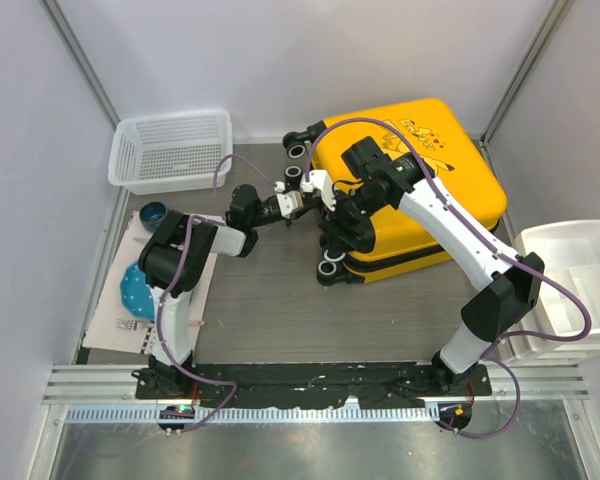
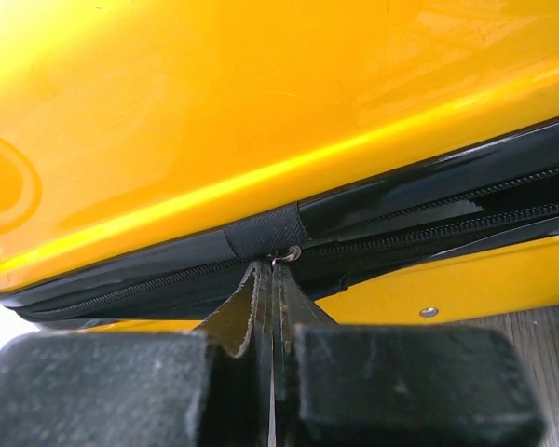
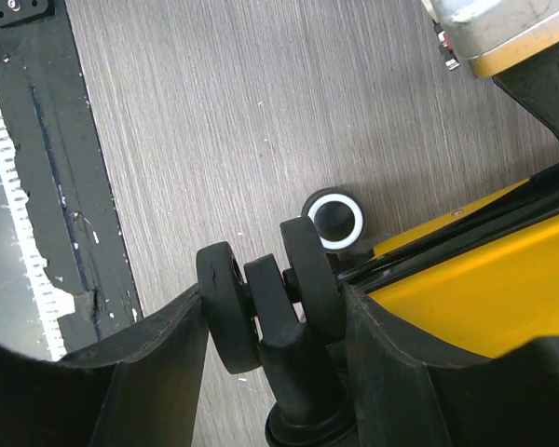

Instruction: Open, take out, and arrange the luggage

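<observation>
Closed yellow suitcase (image 1: 470,190) lying flat at the far right of the table (image 1: 270,300). At its left edge the left gripper (image 2: 275,372) pinches the zip pull (image 2: 259,312). The right gripper (image 3: 275,317) is clamped across a wheel (image 3: 225,303).

Luggage (image 1: 410,190) lies flat at far right of surface (image 1: 270,320), wheels facing left. Basket (image 1: 170,150) sits in far left corner, well apart from luggage. Drawer bins (image 1: 570,280) stand at right edge, near luggage's near-right corner. Mat (image 1: 130,320) lies along left edge beside my left arm, dish (image 1: 153,212) at its far end. I have left gripper (image 1: 296,204) at luggage's left side, zip pull (image 2: 265,312) pinched between jaws. Right gripper (image 1: 335,242) reaches across over luggage, with near-left caster (image 3: 261,312) between jaws, touching both.
</observation>
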Available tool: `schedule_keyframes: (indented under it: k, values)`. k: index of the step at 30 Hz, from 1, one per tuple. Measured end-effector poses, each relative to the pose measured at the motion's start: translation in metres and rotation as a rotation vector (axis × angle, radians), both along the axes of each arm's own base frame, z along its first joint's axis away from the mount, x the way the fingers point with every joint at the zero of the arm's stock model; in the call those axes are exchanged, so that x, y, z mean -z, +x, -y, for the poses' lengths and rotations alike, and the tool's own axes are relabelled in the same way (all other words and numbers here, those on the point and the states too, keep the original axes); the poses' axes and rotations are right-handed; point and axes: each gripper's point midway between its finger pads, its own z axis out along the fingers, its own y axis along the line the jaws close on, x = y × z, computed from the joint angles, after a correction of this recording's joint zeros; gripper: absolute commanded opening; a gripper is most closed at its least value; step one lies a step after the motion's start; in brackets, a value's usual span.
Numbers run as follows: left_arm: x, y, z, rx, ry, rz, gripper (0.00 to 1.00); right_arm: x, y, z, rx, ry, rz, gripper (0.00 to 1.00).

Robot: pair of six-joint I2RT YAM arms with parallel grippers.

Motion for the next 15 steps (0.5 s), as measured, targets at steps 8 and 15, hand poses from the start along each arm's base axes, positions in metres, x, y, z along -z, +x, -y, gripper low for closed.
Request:
schedule_keyframes:
  k: [8,15]
  values:
    - [-0.005,0.000,-0.011,-0.061,0.075,-0.007,0.00,0.001,0.000,0.000,0.001,-0.002,0.000,0.01]
    - [-0.009,0.014,-0.028,-0.178,0.155,0.011,0.00,0.001,-0.001,0.001,0.002,0.004,0.013,0.00]
